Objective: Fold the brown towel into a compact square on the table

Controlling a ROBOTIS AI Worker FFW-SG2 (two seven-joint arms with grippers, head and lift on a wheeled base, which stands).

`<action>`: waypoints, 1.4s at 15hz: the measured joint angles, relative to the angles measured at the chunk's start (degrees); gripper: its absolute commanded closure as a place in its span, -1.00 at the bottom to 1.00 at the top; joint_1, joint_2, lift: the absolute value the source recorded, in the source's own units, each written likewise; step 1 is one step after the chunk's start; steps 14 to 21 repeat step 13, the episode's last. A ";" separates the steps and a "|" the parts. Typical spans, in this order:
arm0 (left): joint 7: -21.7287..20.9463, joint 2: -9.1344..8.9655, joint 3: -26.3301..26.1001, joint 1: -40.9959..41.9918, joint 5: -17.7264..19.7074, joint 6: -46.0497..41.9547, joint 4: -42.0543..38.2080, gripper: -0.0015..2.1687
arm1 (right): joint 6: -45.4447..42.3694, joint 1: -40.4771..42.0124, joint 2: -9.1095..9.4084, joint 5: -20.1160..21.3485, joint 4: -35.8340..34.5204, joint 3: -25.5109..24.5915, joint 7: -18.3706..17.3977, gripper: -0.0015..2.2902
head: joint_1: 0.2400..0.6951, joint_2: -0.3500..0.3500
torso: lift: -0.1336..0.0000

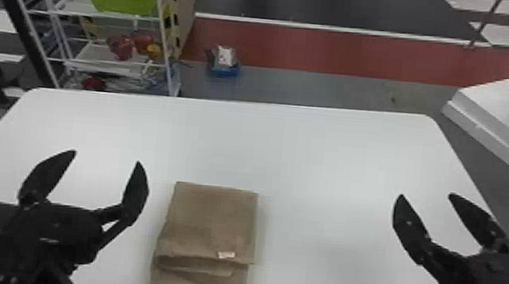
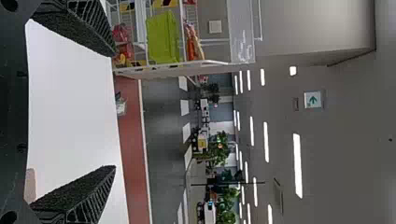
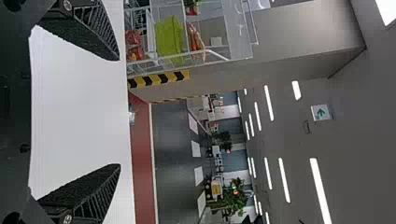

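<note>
The left gripper (image 1: 107,159) has its fingers spread wide with nothing between them, and the folded brown towel (image 1: 211,223) lies on the white table (image 1: 309,157) just to the right of it, its lower layers showing past the top fold on the side nearest the robot. The right gripper (image 1: 425,195), also empty and spread apart, is well to the right of the towel.

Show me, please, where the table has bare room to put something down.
The white table is bare between the brown towel and the right gripper, and along its far edge. It is crowded near left, where the left gripper hangs left of the towel.
</note>
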 measured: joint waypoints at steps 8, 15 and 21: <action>-0.44 0.00 0.08 -0.35 0.07 1.05 -0.13 -0.98 | 0.11 -0.31 0.04 0.34 0.07 0.33 0.19 -0.94 | 1.00 -0.03 | -0.84; -0.44 -0.03 0.08 -0.68 0.08 2.24 -0.16 -0.98 | 0.11 -0.60 0.07 0.63 0.29 0.69 0.16 -0.94 | 1.00 -0.02 | -0.84; -0.44 -0.03 0.08 -0.68 0.08 2.24 -0.16 -0.98 | 0.11 -0.60 0.07 0.63 0.29 0.69 0.16 -0.94 | 1.00 -0.02 | -0.84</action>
